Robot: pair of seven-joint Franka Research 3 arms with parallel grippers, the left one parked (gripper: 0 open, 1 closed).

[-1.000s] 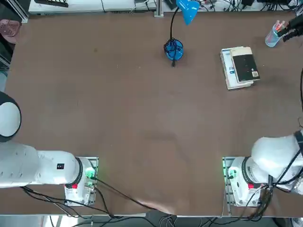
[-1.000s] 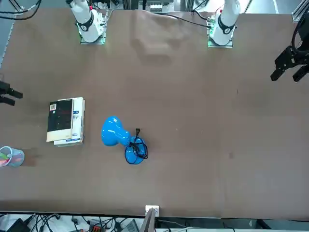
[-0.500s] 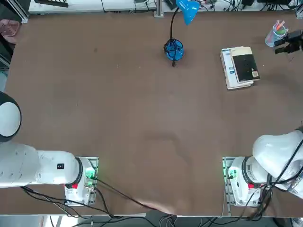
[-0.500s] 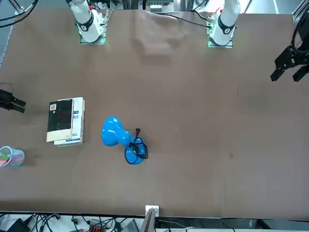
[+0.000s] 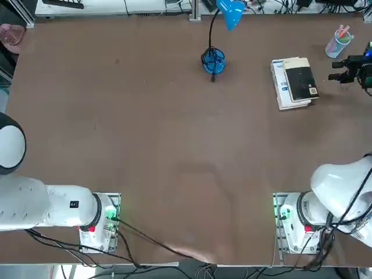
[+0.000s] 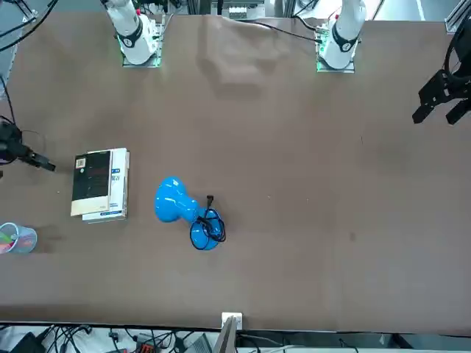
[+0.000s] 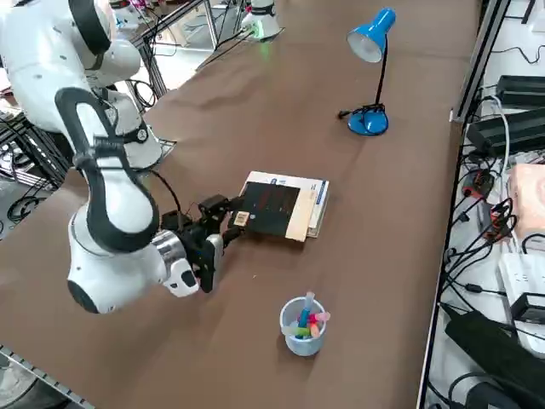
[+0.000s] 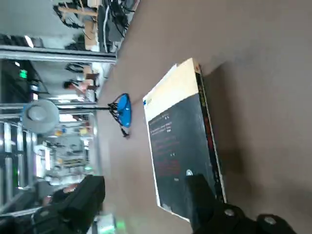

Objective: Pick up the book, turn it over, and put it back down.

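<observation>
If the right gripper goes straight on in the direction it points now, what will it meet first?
Most likely the book. The open right gripper points at a slant down toward its near end, close to it but still above the table; whether the fingers would straddle it or strike its edge is unclear.

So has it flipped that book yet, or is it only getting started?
Only starting. Nothing is done: the book lies flat on the table, white cover with the black panel up. In hand: the right gripper, open and empty, is above the table just beside the book's edge. Left: grasping it, lifting it, turning it over and setting it down.
</observation>
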